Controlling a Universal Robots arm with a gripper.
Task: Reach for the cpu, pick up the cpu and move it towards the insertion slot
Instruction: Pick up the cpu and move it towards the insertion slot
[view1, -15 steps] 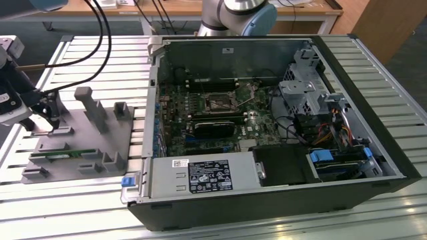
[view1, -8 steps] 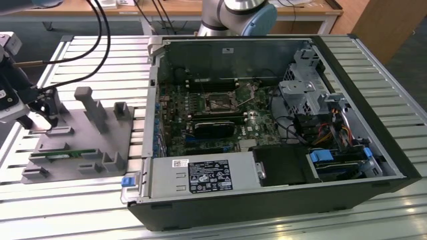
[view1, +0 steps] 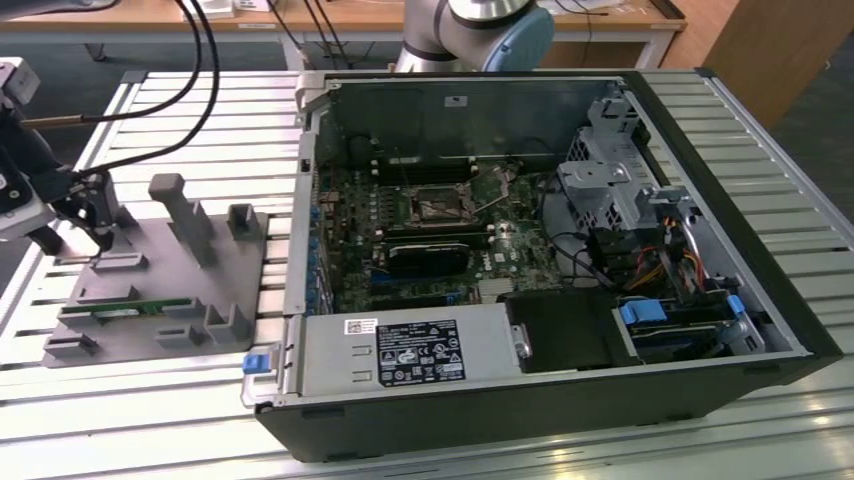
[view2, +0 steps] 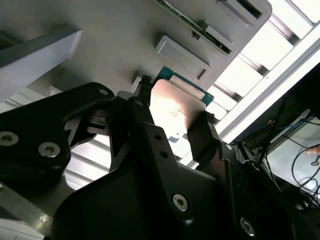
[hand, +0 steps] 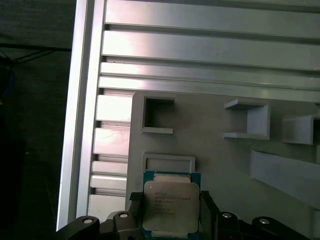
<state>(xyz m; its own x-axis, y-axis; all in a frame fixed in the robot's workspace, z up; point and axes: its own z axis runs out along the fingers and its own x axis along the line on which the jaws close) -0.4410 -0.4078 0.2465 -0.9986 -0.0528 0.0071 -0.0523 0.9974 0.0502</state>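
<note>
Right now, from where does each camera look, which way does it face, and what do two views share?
Exterior view: off the arm, above the table, looking into the computer case; arm and gripper show.
First wrist view: at the wrist, facing the grey plate; fingers show.
Second wrist view: at the wrist, slanting along the gripper body.
Shared: both wrist views show the cpu between the fingers.

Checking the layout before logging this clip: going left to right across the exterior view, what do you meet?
gripper → grey upright post → insertion slot → drive cage
</note>
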